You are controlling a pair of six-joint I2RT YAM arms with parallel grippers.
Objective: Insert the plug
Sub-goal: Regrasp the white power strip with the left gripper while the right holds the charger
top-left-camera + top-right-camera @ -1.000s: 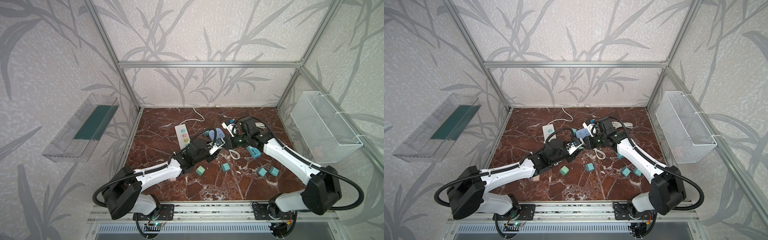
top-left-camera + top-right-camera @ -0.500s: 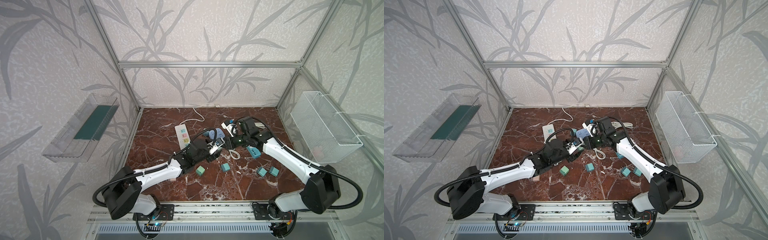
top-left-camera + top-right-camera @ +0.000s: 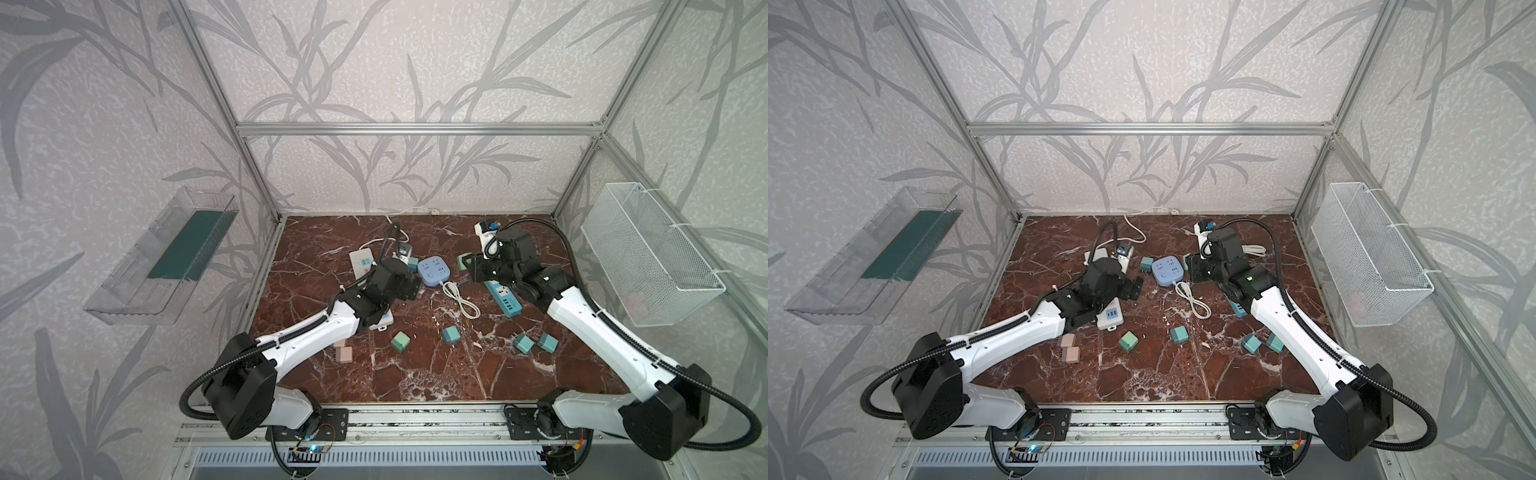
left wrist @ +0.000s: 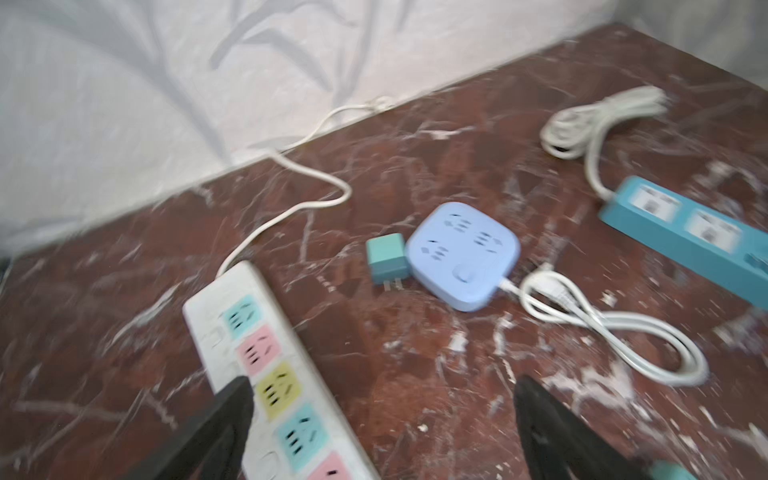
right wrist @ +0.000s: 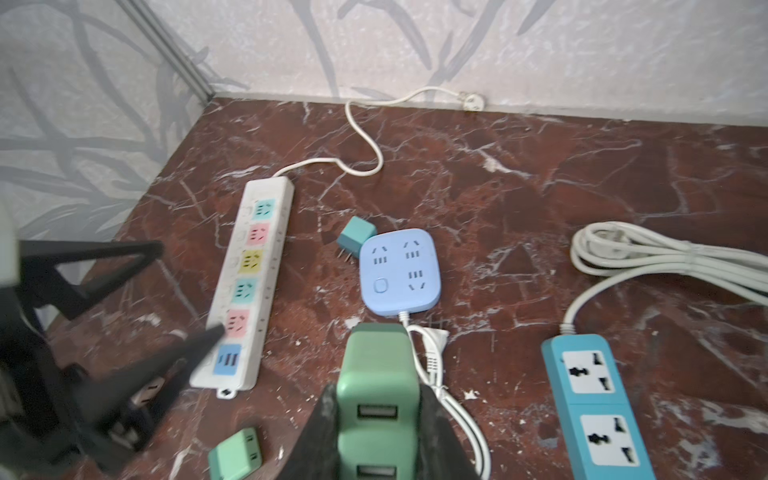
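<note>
Right gripper (image 5: 379, 397) pinches the green two-port USB plug (image 5: 376, 370), lengthwise toward the blue square plastic socket (image 5: 399, 272); left gripper (image 4: 382, 388) gapes empty

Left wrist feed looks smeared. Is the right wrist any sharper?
Left wrist view: motion-blurred throughout, blue socket block soft-edged. Right wrist view: sharper, socket slots readable; green plug in the right tool slightly soft up close.

I see grey leaf-patterned wallpaper walls (image 3: 374, 62), a silver aluminium frame (image 3: 415, 129) along their corners, and a red-brown marble tabletop (image 3: 415, 374), evenly lit.
</note>
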